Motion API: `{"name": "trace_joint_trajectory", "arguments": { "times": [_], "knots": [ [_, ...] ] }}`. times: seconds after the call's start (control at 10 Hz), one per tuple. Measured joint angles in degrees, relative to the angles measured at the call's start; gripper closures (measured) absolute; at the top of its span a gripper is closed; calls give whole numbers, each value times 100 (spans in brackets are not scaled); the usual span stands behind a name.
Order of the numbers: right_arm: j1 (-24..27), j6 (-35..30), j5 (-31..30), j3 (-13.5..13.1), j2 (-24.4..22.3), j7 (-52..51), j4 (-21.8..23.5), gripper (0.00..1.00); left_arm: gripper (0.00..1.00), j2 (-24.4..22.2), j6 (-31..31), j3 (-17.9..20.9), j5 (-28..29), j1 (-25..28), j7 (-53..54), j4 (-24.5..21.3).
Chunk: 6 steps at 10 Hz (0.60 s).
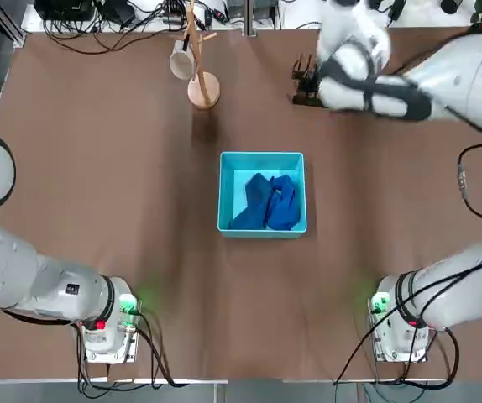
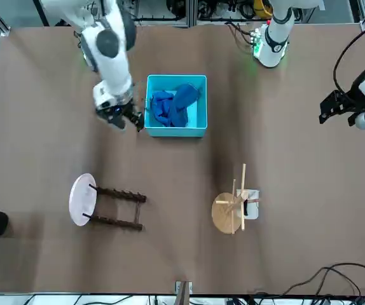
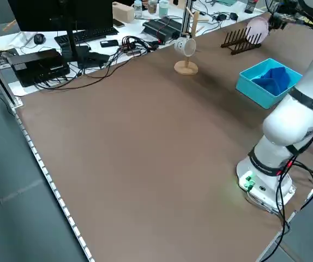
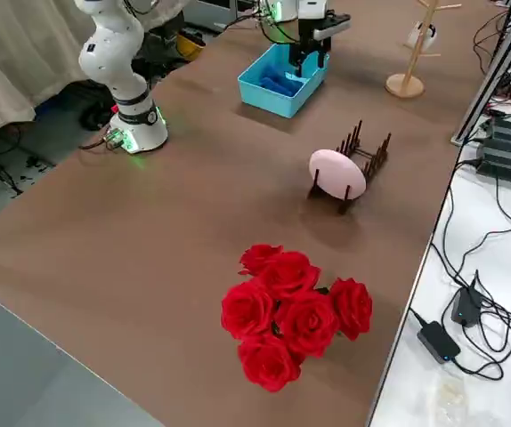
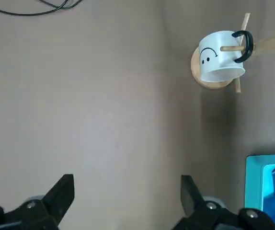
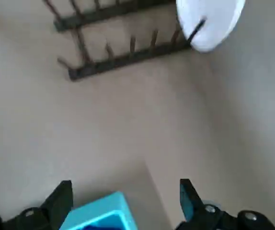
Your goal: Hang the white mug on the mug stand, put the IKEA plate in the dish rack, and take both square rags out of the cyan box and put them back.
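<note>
The white mug [image 5: 221, 62] hangs by its handle on a peg of the mug stand [image 1: 203, 88] at the far side. The IKEA plate [image 2: 82, 199] stands on edge in the end of the dish rack [image 2: 116, 206]. Both dark blue rags [image 1: 270, 201] lie crumpled inside the cyan box [image 1: 262, 156] at the table's middle. My right gripper [image 2: 122, 117] hovers open with nothing in it, raised between the box's far right corner and the rack; its wrist view shows the same [image 6: 124, 196]. My left gripper [image 2: 338, 105] is open and idle out at the left side [image 5: 126, 191].
A bunch of red roses [image 4: 296, 311] stands in a black vase on the table beyond the rack at the right. Cables, a keyboard and a monitor [image 3: 58, 16] crowd the white desk behind the table's far edge. Bare brown tabletop surrounds the box.
</note>
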<state>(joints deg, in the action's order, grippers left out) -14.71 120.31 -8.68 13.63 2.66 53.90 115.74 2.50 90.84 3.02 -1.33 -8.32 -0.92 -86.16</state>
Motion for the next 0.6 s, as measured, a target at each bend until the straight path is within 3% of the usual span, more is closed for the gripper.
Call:
{"name": "trace_joint_trajectory", "arguments": {
  "times": [0.6],
  "knots": [
    [2647,-1982,352,-32,19,-4365,-2289,1,2,-12,0,-71,58,6,-1,-1]
  ]
}}
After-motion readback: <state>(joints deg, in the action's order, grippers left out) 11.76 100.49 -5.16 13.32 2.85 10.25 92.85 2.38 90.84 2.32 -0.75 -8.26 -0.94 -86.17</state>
